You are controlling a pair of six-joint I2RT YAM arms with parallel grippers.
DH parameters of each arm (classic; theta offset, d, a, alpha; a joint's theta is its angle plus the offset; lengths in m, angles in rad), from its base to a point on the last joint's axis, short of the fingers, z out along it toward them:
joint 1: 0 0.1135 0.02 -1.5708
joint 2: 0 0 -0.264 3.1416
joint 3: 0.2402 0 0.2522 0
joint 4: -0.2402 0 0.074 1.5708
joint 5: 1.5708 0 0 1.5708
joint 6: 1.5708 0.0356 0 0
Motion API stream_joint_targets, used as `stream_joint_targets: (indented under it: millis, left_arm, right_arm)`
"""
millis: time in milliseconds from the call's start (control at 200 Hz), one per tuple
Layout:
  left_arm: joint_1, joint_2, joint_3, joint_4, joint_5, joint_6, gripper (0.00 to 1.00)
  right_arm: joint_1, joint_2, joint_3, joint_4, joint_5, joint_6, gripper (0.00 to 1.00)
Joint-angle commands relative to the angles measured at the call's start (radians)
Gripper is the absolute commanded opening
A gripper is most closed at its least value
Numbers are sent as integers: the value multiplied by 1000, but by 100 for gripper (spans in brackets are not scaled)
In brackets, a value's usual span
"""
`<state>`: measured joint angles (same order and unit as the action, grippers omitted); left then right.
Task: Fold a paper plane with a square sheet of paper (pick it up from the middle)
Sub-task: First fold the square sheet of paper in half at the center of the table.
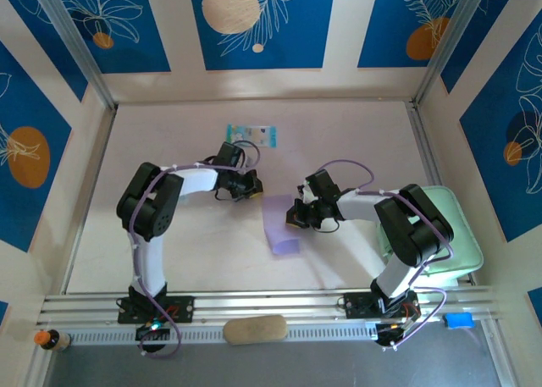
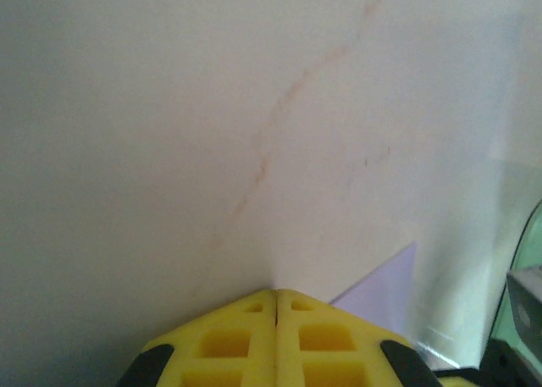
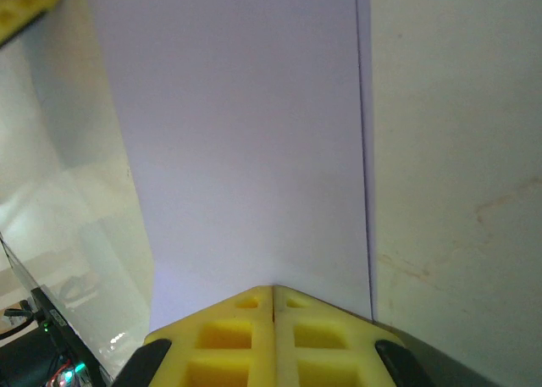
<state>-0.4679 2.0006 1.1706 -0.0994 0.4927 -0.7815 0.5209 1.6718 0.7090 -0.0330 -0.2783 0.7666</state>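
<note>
**Top view.** You are looking down on the square sheet of paper [image 1: 281,228], which is lying at the centre of the worktop [image 1: 356,133]. Your right tool [image 1: 296,216] is sitting at its right edge and your left tool [image 1: 251,184] is near its upper left corner. A printed packet [image 1: 251,135] is lying above them, and a mint-green tray [image 1: 453,234] is sitting at right.

**Right wrist view.** The lilac sheet is stretching upward from the clenched right tool. You cannot tell whether the fingers are pinching it.

**Left wrist view.** The left tool, also clenched, is pointing over bare worktop, with a corner of the sheet showing at lower right.
</note>
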Motion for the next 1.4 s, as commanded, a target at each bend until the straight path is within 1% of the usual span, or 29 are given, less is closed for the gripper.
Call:
stream_joint_targets:
  millis: [0, 95, 235, 345, 470, 600, 710, 1000, 1175, 1390]
  left_arm:
    - [17, 11, 32, -49, -52, -9, 0]
    - [14, -25, 16, -43, -38, -12, 0]
    - [4, -120, -31, -32, -24, -15, 0]
    - [-23, -194, -75, -30, 18, -9, 0]
    - [-70, -244, -143, -17, 97, -13, 0]
    - [-114, -257, -224, 86, 189, -81, 0]
    - [-130, -263, -292, 178, 220, -137, 0]
    - [-160, -221, -342, 197, 230, -137, 0]
    - [-163, -181, -371, 171, 223, -87, 0]
    - [-163, -171, -376, 8, 135, 49, 0]
  right_arm:
    - [-2, 26, -43, -104, 27, 2, 0]
    - [-1, 24, -41, -102, 31, 5, 0]
    - [6, 22, -39, -98, 39, 25, 0]
    - [14, 22, -33, -99, 48, 31, 0]
    - [18, 20, -32, -103, 54, 33, 0]
    - [18, 22, -36, -102, 56, 33, 0]
    - [18, 22, -39, -102, 55, 31, 0]
    - [18, 28, -35, -102, 51, 29, 0]
    - [16, 31, -39, -100, 51, 28, 0]
    - [17, 29, -42, -102, 51, 28, 0]
